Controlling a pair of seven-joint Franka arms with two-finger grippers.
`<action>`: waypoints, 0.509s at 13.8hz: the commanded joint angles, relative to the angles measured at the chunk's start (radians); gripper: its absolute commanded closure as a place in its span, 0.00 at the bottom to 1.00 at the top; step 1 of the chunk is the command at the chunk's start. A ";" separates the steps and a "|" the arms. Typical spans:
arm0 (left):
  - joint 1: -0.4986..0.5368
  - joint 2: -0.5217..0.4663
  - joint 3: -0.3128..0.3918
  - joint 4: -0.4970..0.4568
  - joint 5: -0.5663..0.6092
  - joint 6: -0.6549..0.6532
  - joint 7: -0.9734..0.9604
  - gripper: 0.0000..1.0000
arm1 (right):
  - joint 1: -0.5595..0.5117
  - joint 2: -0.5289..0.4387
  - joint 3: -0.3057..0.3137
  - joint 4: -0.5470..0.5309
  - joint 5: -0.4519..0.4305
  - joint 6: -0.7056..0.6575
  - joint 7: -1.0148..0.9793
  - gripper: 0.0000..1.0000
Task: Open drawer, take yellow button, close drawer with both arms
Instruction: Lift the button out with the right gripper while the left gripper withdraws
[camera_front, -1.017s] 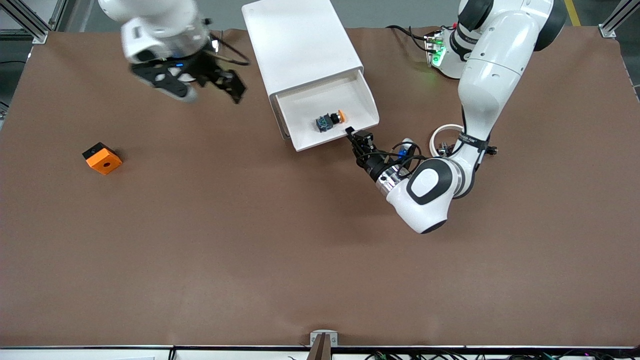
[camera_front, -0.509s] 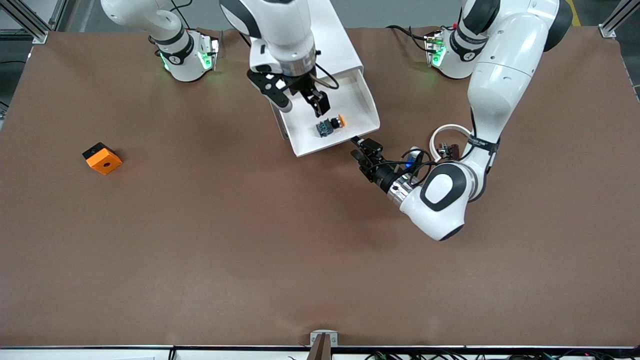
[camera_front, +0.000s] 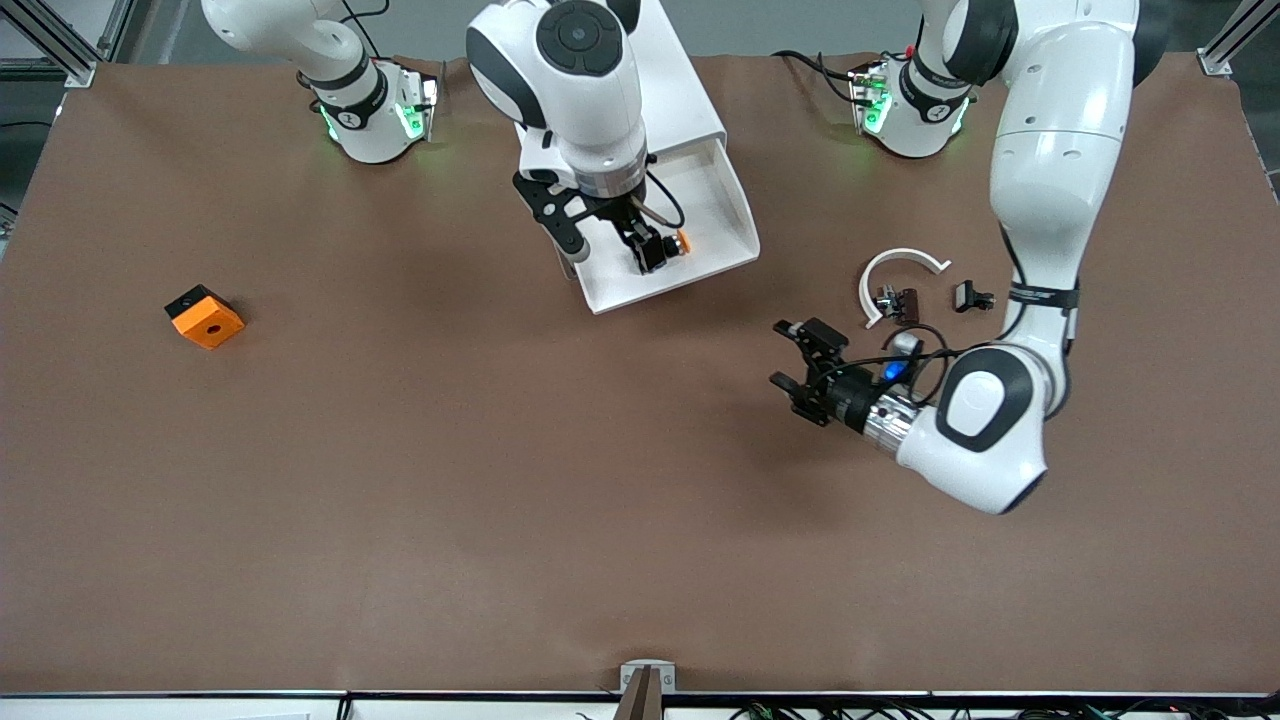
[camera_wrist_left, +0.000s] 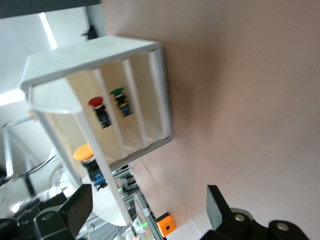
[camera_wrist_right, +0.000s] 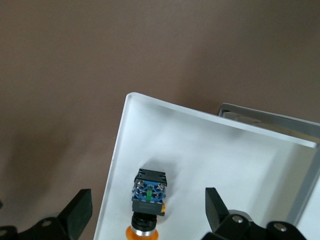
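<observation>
The white cabinet (camera_front: 610, 90) has its top drawer (camera_front: 735, 215) pulled out. The button (camera_front: 682, 241) lies in it, its orange cap showing beside a finger. My right gripper (camera_front: 612, 245) is above the drawer, open, over the button and not yet down around it. The right wrist view shows the button (camera_wrist_right: 149, 200) beneath the open fingers of that gripper (camera_wrist_right: 148, 212), on the drawer floor (camera_wrist_right: 210, 150). My left gripper (camera_front: 790, 355) is open and empty over bare table, away from the drawer's front. The left wrist view shows the cabinet (camera_wrist_left: 100, 55) and the button (camera_wrist_left: 87, 160).
An orange block with a hole (camera_front: 205, 317) sits toward the right arm's end of the table. A white ring piece (camera_front: 900, 265) and small black clips (camera_front: 968, 296) lie beside the left arm. Red (camera_wrist_left: 97, 104) and green (camera_wrist_left: 119, 93) buttons show in lower drawers.
My right arm swung in from its end of the table and lowered its open fingers toward the button. My left gripper drew away from the drawer's front edge and now stands open.
</observation>
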 joint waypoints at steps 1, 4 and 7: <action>-0.010 -0.043 0.041 0.058 0.090 -0.009 0.093 0.00 | -0.005 0.076 0.003 0.063 -0.001 -0.005 0.029 0.00; -0.012 -0.124 0.082 0.063 0.197 0.004 0.305 0.00 | 0.006 0.107 0.002 0.065 -0.004 0.015 0.021 0.00; -0.013 -0.194 0.136 0.061 0.282 0.040 0.476 0.00 | 0.010 0.121 0.003 0.065 0.002 0.027 0.017 0.00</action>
